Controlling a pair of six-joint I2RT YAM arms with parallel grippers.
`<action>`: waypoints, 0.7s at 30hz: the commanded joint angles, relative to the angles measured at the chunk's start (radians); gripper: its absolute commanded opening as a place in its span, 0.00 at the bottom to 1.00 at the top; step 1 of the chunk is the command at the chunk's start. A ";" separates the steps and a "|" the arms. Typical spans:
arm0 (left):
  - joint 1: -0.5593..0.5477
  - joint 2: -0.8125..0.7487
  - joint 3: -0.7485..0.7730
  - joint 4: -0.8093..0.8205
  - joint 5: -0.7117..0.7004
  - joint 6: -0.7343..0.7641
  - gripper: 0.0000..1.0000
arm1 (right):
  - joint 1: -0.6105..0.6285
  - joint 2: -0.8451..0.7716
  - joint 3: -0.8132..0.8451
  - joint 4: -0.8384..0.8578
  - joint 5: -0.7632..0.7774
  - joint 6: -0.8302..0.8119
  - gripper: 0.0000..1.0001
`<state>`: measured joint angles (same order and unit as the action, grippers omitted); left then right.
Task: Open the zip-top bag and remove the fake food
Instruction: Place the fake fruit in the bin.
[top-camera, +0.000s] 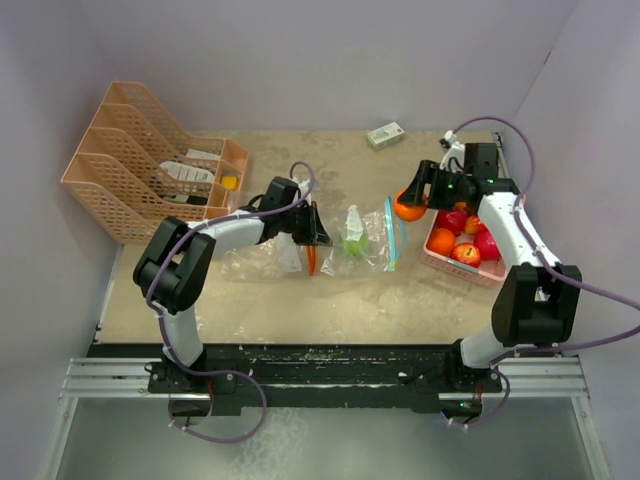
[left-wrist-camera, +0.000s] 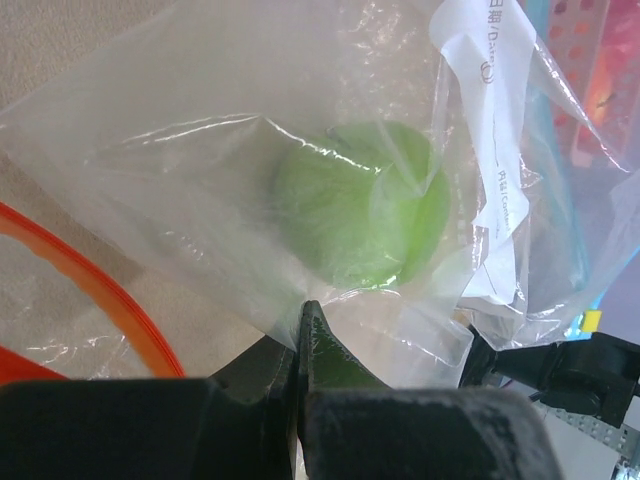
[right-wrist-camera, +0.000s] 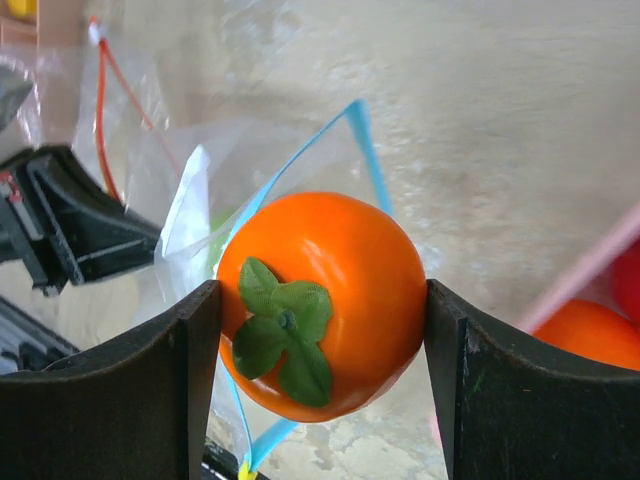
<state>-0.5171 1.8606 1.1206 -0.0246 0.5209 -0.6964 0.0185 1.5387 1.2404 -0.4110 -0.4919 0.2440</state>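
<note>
A clear zip-top bag (top-camera: 368, 240) with a blue zip strip lies at the table's middle, with a green apple (top-camera: 352, 242) inside. In the left wrist view the green apple (left-wrist-camera: 365, 200) shows through the bag's film (left-wrist-camera: 180, 190). My left gripper (top-camera: 318, 232) is shut on the bag's closed end, its tips (left-wrist-camera: 303, 325) pinching the film. My right gripper (top-camera: 412, 200) is shut on an orange fruit (right-wrist-camera: 325, 300) with a green leaf top, held above the table between the bag's blue edge (right-wrist-camera: 365, 150) and the pink basket (top-camera: 440, 262).
The pink basket holds several red apples and oranges (top-camera: 462, 238) at the right. A second bag with an orange-red zip (top-camera: 262, 260) lies under my left arm. A peach file rack (top-camera: 150, 160) stands at the back left. A small box (top-camera: 385, 134) lies at the back.
</note>
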 joint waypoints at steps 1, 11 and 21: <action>0.009 -0.036 -0.001 0.039 0.015 -0.008 0.00 | -0.131 -0.029 0.061 -0.065 0.040 0.053 0.16; 0.023 -0.036 0.005 0.047 0.021 -0.011 0.00 | -0.220 -0.073 -0.008 -0.100 0.309 0.108 0.22; 0.025 -0.036 -0.016 0.063 0.034 -0.012 0.00 | -0.222 -0.138 -0.051 -0.077 0.412 0.065 0.75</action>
<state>-0.4995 1.8606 1.1145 -0.0048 0.5373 -0.6987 -0.1978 1.4502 1.1870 -0.5022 -0.1123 0.3431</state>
